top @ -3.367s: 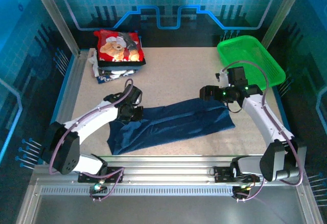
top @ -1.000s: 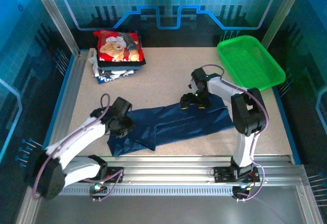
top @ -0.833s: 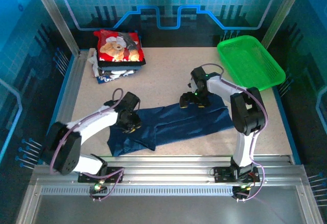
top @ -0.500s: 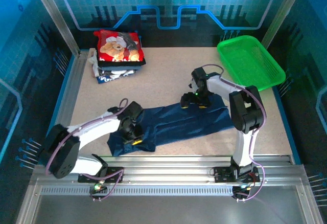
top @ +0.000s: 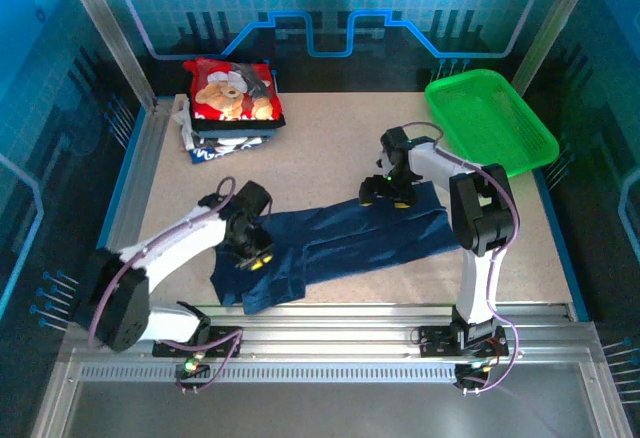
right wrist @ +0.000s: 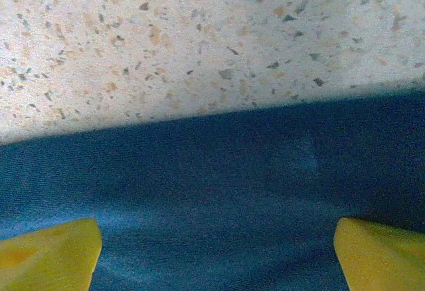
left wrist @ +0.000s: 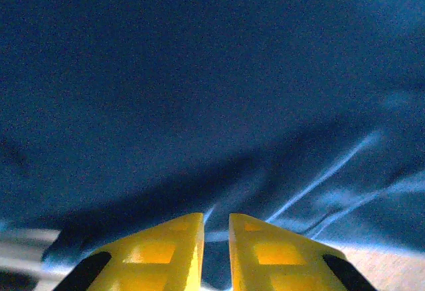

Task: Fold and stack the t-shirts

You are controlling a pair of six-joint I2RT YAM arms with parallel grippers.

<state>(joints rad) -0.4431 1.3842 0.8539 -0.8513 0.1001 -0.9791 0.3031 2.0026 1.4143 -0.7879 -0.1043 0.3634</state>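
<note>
Left claw [top: 255,256]: yellow fingers [left wrist: 166,251] nearly together on the navy blue cloth t-shirt [top: 350,243] at frame centre; grip unclear.
Right claw [top: 385,198]: spread wide, holding nothing, at the shirt's upper edge.

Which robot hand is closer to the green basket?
Right. The right gripper is at the shirt's far edge, a little left of the basket. The left gripper is at the shirt's other end, much farther from the basket.
</note>
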